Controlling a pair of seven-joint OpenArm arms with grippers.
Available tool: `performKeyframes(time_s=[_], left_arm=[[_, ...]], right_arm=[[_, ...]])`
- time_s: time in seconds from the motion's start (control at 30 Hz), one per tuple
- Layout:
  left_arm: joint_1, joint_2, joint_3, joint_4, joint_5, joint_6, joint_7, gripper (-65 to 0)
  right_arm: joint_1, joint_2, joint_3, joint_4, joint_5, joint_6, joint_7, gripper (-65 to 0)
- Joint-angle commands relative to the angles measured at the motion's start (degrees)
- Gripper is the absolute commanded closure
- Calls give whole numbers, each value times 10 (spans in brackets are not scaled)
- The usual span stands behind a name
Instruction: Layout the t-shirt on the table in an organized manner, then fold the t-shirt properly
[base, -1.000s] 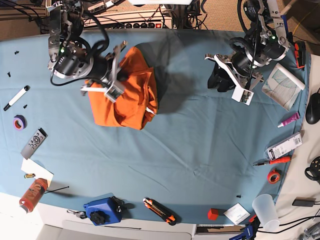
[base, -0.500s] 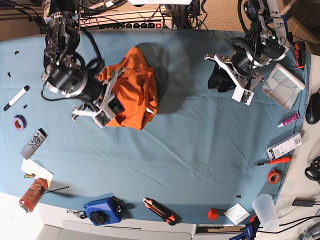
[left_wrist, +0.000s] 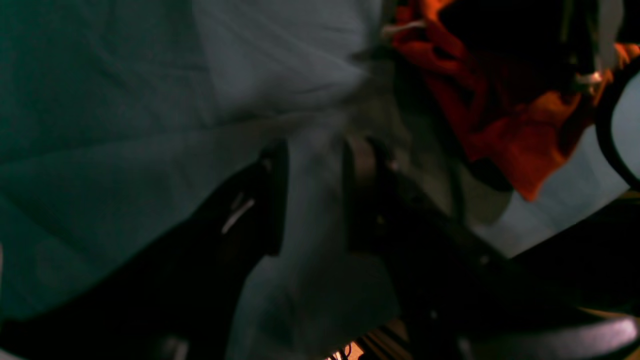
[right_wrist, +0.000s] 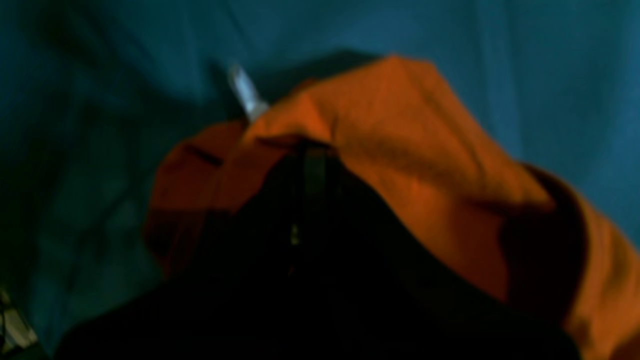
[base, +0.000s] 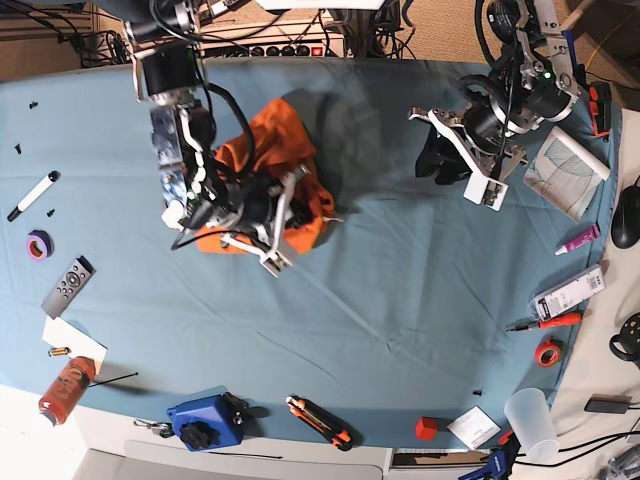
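Blue-teal cloth covers the table (base: 400, 300). At upper left, the right gripper (base: 268, 215), fully closed, pinches the bunched, soft orange t-shirt (base: 285, 150), now pulled further toward centre. The left gripper (base: 455, 150) stands apart, empty, jaws parted.

- Two dark jaws of the left gripper (left_wrist: 312, 195) stand apart over the dull blue-teal cloth-covered counter (left_wrist: 100, 125), holding nothing.
- A crumpled bright orange cloth t-shirt (left_wrist: 505, 120) sits upper right, blurred.

I work in a robotics lab: my bench (base: 400, 300) is cluttered with tape rolls (base: 546, 352), markers (base: 32, 195), and cables (base: 300, 30) behind it.
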Motion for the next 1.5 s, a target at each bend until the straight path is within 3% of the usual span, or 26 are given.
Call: performKeyframes(time_s=[0.0, 0.13, 0.3, 0.67, 0.83, 0.9, 1.07, 1.13, 1.2, 1.27, 1.47], left_arm=[[-3, -2, 0, 9, -8, -2, -13, -174], [-3, -2, 0, 9, -9, -2, -13, -174], [-3, -2, 0, 9, -15, -2, -13, -174], [-3, 6, 2, 9, -43, -2, -77, -174], [-3, 40, 45, 9, -38, -3, -77, -174], [-3, 50, 77, 9, -12, -17, -82, -174], [-3, 54, 163, 9, 56, -56, -103, -176], [-3, 54, 191, 9, 74, -54, -102, -244], [-3, 54, 216, 9, 91, -33, -103, -369], [-3, 54, 237, 9, 104, 17, -104, -462], [-6, 70, 257, -7, 138, 179, -127, -474]], right_arm=[[13, -5, 0, 8, 8, 1, -5, 0], [13, -6, 24, 69, 76, 1, -61, 0], [-1, 2, 103, 174, 144, 1, -152, 0], [-153, 73, 275, 198, 245, 58, -152, 0], [-194, 73, 276, 160, 195, 58, -116, 0], [-193, 72, 275, 134, 179, 58, -106, 0], [-187, 76, 274, 140, 215, 58, -121, 0], [-187, 82, 274, 172, 236, 58, -128, 0], [-187, 87, 279, 212, 237, 58, -128, 0], [-187, 91, 296, 247, 231, 58, -126, 0], [-186, 91, 390, 275, 163, 58, -90, 0]])
